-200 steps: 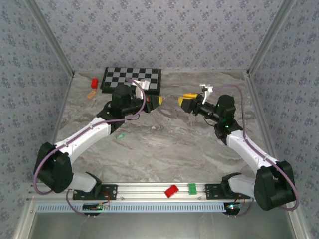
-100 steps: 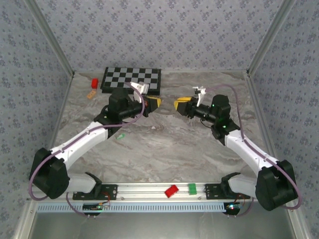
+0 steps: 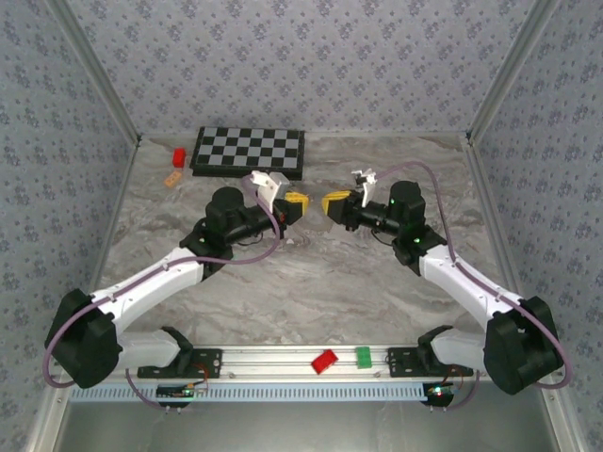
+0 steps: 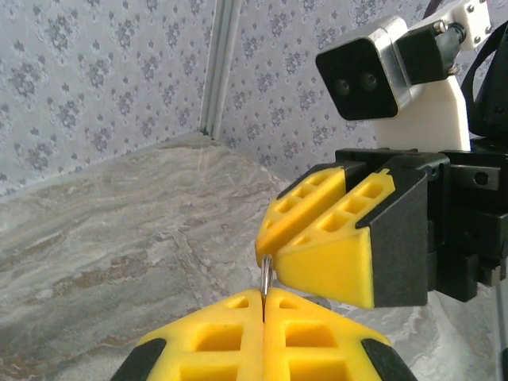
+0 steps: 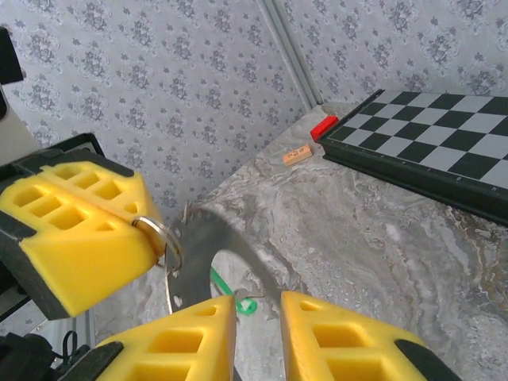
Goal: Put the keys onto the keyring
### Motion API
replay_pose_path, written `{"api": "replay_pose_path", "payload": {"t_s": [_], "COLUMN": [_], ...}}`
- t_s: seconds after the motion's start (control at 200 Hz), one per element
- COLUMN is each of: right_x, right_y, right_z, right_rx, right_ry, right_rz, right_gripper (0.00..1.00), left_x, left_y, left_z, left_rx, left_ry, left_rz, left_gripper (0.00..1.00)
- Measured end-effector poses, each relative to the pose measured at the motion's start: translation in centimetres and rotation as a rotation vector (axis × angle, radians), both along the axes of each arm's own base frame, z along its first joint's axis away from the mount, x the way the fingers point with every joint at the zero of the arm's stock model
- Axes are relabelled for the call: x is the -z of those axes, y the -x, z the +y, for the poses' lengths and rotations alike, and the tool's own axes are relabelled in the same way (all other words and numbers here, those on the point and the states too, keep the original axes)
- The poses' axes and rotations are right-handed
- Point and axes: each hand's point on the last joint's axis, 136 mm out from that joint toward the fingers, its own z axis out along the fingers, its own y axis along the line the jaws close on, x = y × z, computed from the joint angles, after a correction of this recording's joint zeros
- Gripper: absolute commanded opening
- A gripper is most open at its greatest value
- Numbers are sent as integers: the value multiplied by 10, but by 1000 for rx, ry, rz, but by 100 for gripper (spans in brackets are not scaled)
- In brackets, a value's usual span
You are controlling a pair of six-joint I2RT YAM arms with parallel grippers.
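Gripping the keyring (image 5: pixel 194 242) mid-air over the counter (image 3: pixel 311 282)
The left pincer (image 4: pixel 263 305), arm reaching toward centre, is clamped tight on the keyring; the right pincer (image 5: pixel 259 313), arm mirroring it, stands narrowly parted astride the ring's edge — best to close squarely on the flat, no twisting.

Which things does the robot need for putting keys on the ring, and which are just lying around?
For the job:
- keyring, pinched in the jaws of the left gripper
- right gripper, at the ring
- small green key on the table

Just lying about:
- chessboard
- far red block
- orange piece
- near red block
- green block
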Motion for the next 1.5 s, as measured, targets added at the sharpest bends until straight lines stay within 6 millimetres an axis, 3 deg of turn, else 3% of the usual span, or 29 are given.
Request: {"api": "replay_pose_path", "payload": {"t_s": [0.355, 0.6, 0.94, 1.499], "right_x": [3, 2, -35, -42], "right_y": [15, 14, 2, 6], "right_z": [17, 17, 5, 11], "right_rx": [-73, -67, -54, -118], "right_ry": [10, 9, -125, -184], "right_rz": [-7, -14, -92, -81], "right_gripper": [19, 19, 23, 20], "left_x": [-18, -22, -22, -24], "left_y": [0, -1, 0, 0], "left_z": [-3, -5, -9, -9], "left_rx": [-5, -2, 20, 19], "left_ry": [46, 71, 116, 131], "left_rz": [-74, -70, -18, -6], "left_gripper": [0, 0, 0, 0]}}
